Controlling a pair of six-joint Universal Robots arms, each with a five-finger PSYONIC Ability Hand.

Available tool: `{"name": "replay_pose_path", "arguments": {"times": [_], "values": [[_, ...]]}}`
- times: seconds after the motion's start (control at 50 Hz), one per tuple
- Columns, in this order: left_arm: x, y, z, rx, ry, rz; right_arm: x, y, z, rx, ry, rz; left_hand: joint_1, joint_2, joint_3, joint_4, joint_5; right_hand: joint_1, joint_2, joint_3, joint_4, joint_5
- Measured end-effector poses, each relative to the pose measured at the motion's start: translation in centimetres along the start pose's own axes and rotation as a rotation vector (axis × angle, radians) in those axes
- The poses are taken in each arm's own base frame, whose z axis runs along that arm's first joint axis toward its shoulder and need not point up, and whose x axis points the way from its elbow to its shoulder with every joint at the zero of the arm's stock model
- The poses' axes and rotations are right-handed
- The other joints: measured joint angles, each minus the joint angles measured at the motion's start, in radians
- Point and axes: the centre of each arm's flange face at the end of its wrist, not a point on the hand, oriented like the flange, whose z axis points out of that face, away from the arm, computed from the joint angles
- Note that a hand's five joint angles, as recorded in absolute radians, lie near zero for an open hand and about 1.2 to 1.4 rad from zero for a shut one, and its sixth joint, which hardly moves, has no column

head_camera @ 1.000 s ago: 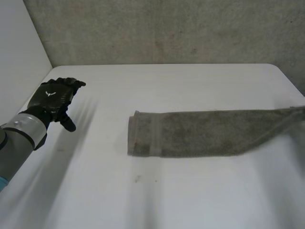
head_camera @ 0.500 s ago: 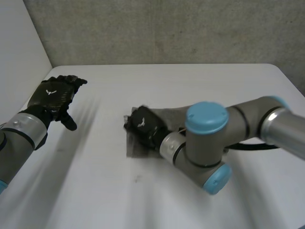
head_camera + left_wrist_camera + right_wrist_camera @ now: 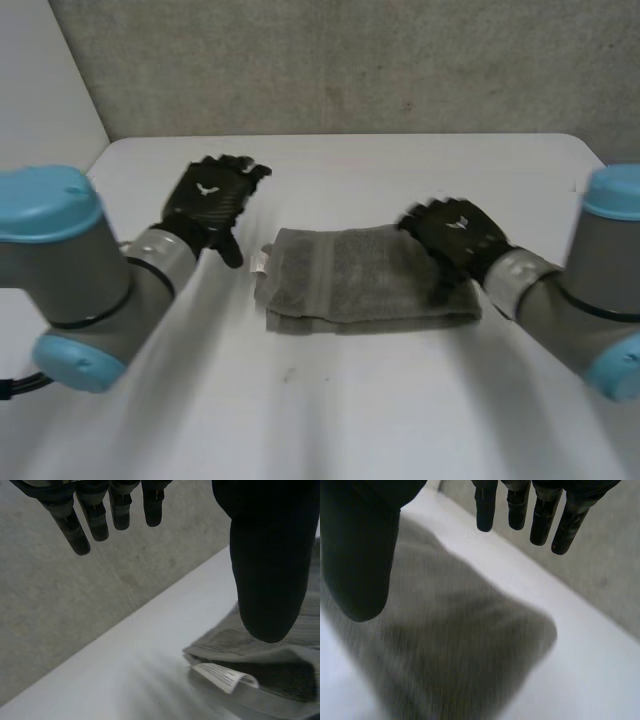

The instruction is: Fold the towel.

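The right hand (image 3: 452,232) has pulled back over the towel (image 3: 350,280), spread like the left hand (image 3: 210,200); tag (image 3: 222,676) illegible.

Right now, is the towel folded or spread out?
Folded: the towel lies doubled on the table, two layers showing at its tag end.

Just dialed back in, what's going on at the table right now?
Two robot arms are working on a grey towel that lies on the white table, doubled over into a short rectangle. The left hand is open beside the towel's left end, near its white label, holding nothing. The right hand is open over the towel's right end; whether it touches the cloth I cannot tell. Neither hand grips the towel at this moment.
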Motion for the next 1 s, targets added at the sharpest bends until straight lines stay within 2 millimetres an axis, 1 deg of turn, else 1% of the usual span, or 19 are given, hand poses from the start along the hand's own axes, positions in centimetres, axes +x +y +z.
{"name": "replay_pose_path", "arguments": {"times": [0.1,0.18,0.22,0.26,0.36,0.46,0.52,0.56,0.58,0.62,0.66,0.74,0.76,0.84,0.86,0.9,0.94,0.98,1.0], "values": [[1.9,1.5,0.7,-0.036,0.020,0.004,1.5,3.4,-0.8,-0.086,-0.001,0.038,0.000,0.000,0.000,0.000,0.000,0.010,0.016,0.043,0.025,0.026],[3.7,3.1,0.9,-0.078,0.052,0.008,2.0,6.3,-0.7,-0.141,-0.009,0.028,0.000,0.000,0.000,0.000,0.000,0.347,0.429,0.429,0.408,0.380],[4.0,3.4,0.9,-0.086,0.058,0.008,2.1,6.7,-0.5,-0.147,-0.007,0.019,0.000,0.000,0.000,0.000,0.000,0.407,0.510,0.524,0.487,0.456],[4.4,3.7,0.6,-0.098,0.063,0.010,2.5,7.2,-0.2,-0.150,0.004,-0.002,0.000,0.000,0.000,0.000,0.000,0.648,0.872,0.895,0.894,0.845],[4.5,3.8,0.0,-0.116,0.052,0.013,3.5,6.5,0.6,-0.115,0.059,-0.054,0.000,0.000,0.000,0.000,0.000,0.700,0.924,0.967,0.957,0.886],[3.9,3.2,-0.9,-0.119,0.030,0.014,4.1,3.9,1.2,-0.041,0.110,-0.112,0.000,0.000,0.000,0.000,0.000,0.706,0.932,0.967,0.958,0.895],[3.1,2.5,-1.9,-0.118,0.005,0.011,1.6,0.1,2.2,0.069,0.073,-0.178,0.000,0.000,0.000,0.000,0.000,0.708,0.932,0.970,0.959,0.902],[2.8,2.4,-2.1,-0.117,-0.001,0.010,0.7,-0.6,2.4,0.092,0.056,-0.191,0.000,0.000,0.000,0.000,0.000,0.708,0.932,0.974,0.959,0.904],[2.2,2.1,-2.7,-0.116,-0.020,0.008,-1.9,-2.3,2.9,0.146,0.001,-0.225,0.000,0.000,0.000,0.000,0.000,0.708,0.932,0.976,0.959,0.907],[1.6,1.9,-3.1,-0.115,-0.038,0.005,-3.9,-3.2,3.1,0.176,-0.043,-0.247,0.000,0.000,0.000,0.000,0.000,0.708,0.932,0.978,0.959,0.908],[0.6,1.6,-3.7,-0.115,-0.073,0.002,-7.8,-3.9,3.5,0.210,-0.137,-0.293,0.000,0.000,0.000,0.000,0.000,0.712,0.932,0.978,0.959,0.910],[-0.7,1.3,-4.3,-0.115,-0.130,-0.002,-11.4,-3.5,3.7,0.218,-0.229,-0.344,0.000,0.000,0.000,0.000,0.000,0.719,0.932,0.978,0.959,0.910],[-1.5,1.1,-4.5,-0.113,-0.163,-0.005,-13.6,-2.7,3.7,0.211,-0.288,-0.379,0.000,0.000,0.000,0.000,0.000,0.719,0.932,0.979,0.959,0.910],[-2.6,0.7,-4.8,-0.107,-0.213,-0.010,-16.7,-1.1,3.8,0.194,-0.372,-0.440,0.000,0.000,0.000,0.000,0.000,0.719,0.932,0.979,0.959,0.910],[-2.9,0.6,-4.9,-0.103,-0.227,-0.012,-17.5,-0.4,3.7,0.185,-0.394,-0.463,0.000,0.000,0.000,0.000,0.000,0.643,0.829,0.880,0.860,0.832],[-3.1,0.4,-4.9,-0.099,-0.236,-0.012,-18.0,-0.1,3.7,0.180,-0.402,-0.477,0.000,0.000,0.000,0.000,0.000,0.517,0.688,0.724,0.724,0.707],[-3.3,0.2,-4.8,-0.091,-0.240,-0.013,-18.1,0.0,3.6,0.169,-0.393,-0.485,0.000,0.000,0.000,0.000,0.000,0.141,0.250,0.367,0.304,0.374],[-3.3,0.0,-4.7,-0.084,-0.239,-0.013,-17.7,-0.3,3.5,0.167,-0.374,-0.476,0.000,0.000,0.000,0.000,0.000,0.141,0.250,0.367,0.304,0.374],[-3.3,-0.1,-4.6,-0.077,-0.237,-0.013,-17.5,-0.7,3.3,0.166,-0.361,-0.464,0.000,0.000,0.000,0.000,0.000,0.024,0.057,0.233,0.099,0.250]]}}
